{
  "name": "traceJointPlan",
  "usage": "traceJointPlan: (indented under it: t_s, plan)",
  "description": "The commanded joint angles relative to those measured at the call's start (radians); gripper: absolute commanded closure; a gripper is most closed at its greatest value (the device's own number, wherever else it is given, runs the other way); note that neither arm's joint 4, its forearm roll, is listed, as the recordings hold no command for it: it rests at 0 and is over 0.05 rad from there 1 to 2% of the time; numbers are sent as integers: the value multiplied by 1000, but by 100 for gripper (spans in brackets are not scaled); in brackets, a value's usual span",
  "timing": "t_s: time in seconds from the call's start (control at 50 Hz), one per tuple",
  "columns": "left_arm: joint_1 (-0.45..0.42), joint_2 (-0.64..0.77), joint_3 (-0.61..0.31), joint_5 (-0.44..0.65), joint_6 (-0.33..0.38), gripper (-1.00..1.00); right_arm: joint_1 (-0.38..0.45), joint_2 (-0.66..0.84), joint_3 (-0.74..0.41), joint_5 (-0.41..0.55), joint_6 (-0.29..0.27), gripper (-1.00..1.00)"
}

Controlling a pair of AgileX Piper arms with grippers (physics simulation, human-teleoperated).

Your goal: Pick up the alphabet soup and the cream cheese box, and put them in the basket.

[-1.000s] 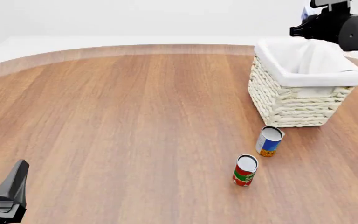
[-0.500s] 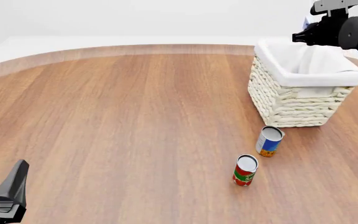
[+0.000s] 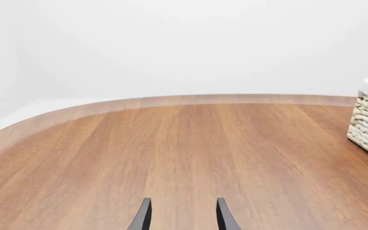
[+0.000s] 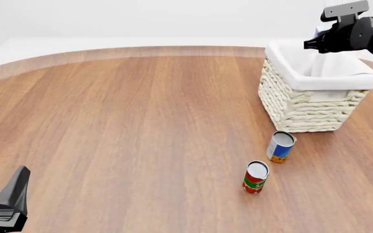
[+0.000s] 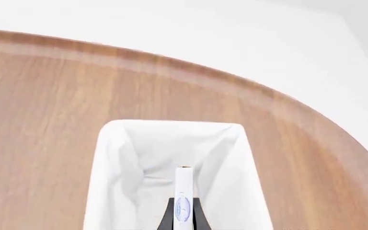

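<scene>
Right arm has lowered slightly over the basket, carrying the cream cheese box.

The right gripper (image 5: 183, 218) is clamped on the cream cheese box (image 5: 183, 199), held edge-on over the open basket (image 4: 283, 104) near the tabletop's far right edge. The alphabet soup (image 4: 280, 147) stands just beside the basket's near wall, a red and green can (image 4: 255, 177) nearer still. The left gripper (image 3: 182, 215) hangs parted and holding nothing at the near left corner.
</scene>
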Motion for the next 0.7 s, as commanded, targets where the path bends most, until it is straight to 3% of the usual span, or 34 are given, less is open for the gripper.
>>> traceJointPlan:
  t_s: [0.02,0.7]
  plan:
    - [0,0,0,0,0,-100,-1,30,-54,54,10,100]
    - [0,0,0,0,0,-100,18,137,-187,218,3,100]
